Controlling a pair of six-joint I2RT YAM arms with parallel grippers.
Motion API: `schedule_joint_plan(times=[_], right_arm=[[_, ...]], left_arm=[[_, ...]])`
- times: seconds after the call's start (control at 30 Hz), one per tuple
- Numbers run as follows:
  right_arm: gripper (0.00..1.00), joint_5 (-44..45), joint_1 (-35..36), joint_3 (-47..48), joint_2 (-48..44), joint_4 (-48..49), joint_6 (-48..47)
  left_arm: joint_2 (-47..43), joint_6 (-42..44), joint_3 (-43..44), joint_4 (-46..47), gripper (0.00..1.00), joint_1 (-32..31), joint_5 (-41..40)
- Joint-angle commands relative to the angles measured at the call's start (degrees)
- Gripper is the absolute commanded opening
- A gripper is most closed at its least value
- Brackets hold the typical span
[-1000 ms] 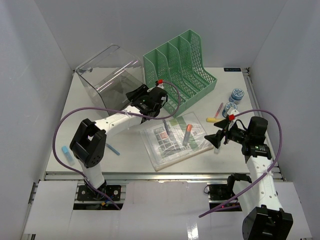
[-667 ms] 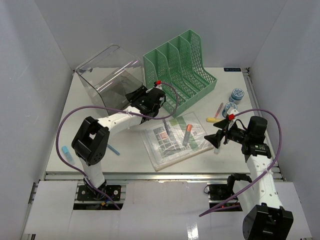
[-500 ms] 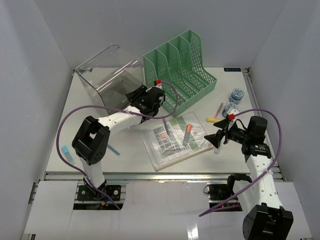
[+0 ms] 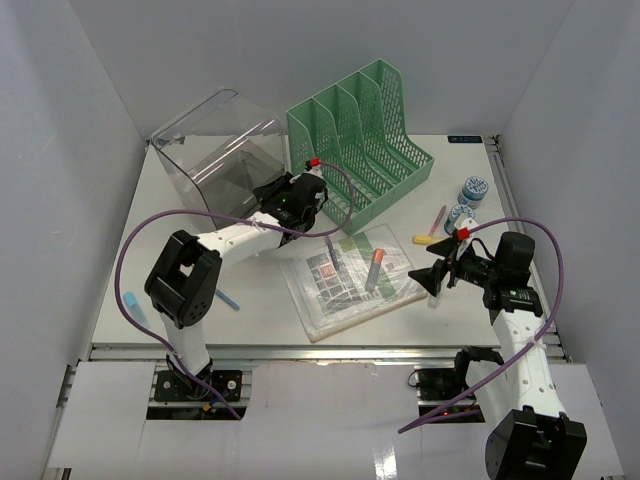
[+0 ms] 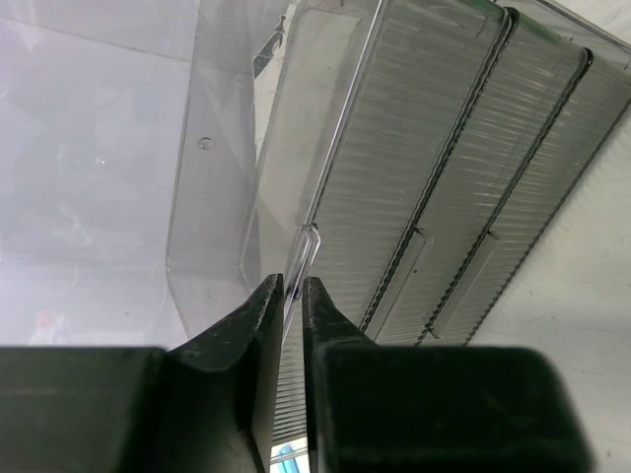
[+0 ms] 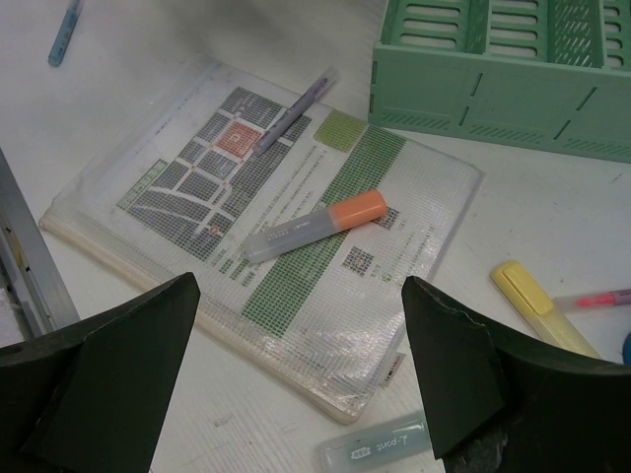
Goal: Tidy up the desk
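Change: our left pincer has edged away from the green file rack toward the clear drawer box over the last second, and its jaws have drawn in. Our right pincer has not stirred.
Left side: it is closing on the small clear handle of one drawer in the box. Only a slit shows between the fingers, with the clear handle in it.
Right side: it is spread wide and holds nothing. It hovers in front of the rack above the mesh pouch, where an orange highlighter lies.
Bench: it lies under the rack and everything else, with its metal rail on the near side.
Drawer box: it stands upright, set at an angle, just beside the rack's left end.
Step in hand: we judge that we are gripping the handle so we can pull the drawer open.
Doing it well: we seat the handle deep between the pads before pulling. We squeeze only moderately, since thin clear plastic likely flexes and slips. We pull the drawer slowly straight out of the box.
Watch: we keep the drawer away from the rack, which looks light enough to be knocked.
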Motion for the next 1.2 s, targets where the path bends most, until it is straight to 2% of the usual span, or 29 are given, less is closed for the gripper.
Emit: schedule_joint_plan(times=[0.0,0.13,0.37,0.5,0.6,0.77,0.9,1.17], right_arm=[[0.9,-1.56,0.12,0.11,-0.04,1.51,-0.06],[0.9,-1.95,0.12,0.14,0.08,1.54,-0.03],[0.9,-5.46,0.78,0.29,2.07,4.01,3.69],[0.91,-3.74,5.92,4.06,6.51,2.72,5.43],[0.92,4.36,16.42,12.0,11.7,0.17,7.23],[0.92,11.46,24.55,19.45,22.51,5.84,19.26],[0.91,14.59,28.46,26.55,31.61,10.28,28.75],[0.91,19.55,30.44,35.06,44.88,26.36,52.66]], left_arm=[[0.69,0.45,-2.08,2.86,0.16,1.98,-0.52],[-0.36,0.87,-2.51,3.89,0.01,1.94,-0.76],[-5.76,-0.08,-0.75,1.43,0.0,-1.83,-0.06],[-7.91,-2.83,0.41,-2.62,0.0,-4.96,0.21],[-9.37,-6.21,0.44,-4.95,0.0,-7.4,0.2],[-11.13,-11.23,2.65,-10.04,0.0,-9.69,0.94],[-13.13,-14.27,4.68,-12.78,0.0,-9.97,2.56],[-16.98,-19.84,9.01,-18.16,0.0,-9.89,8.12]])
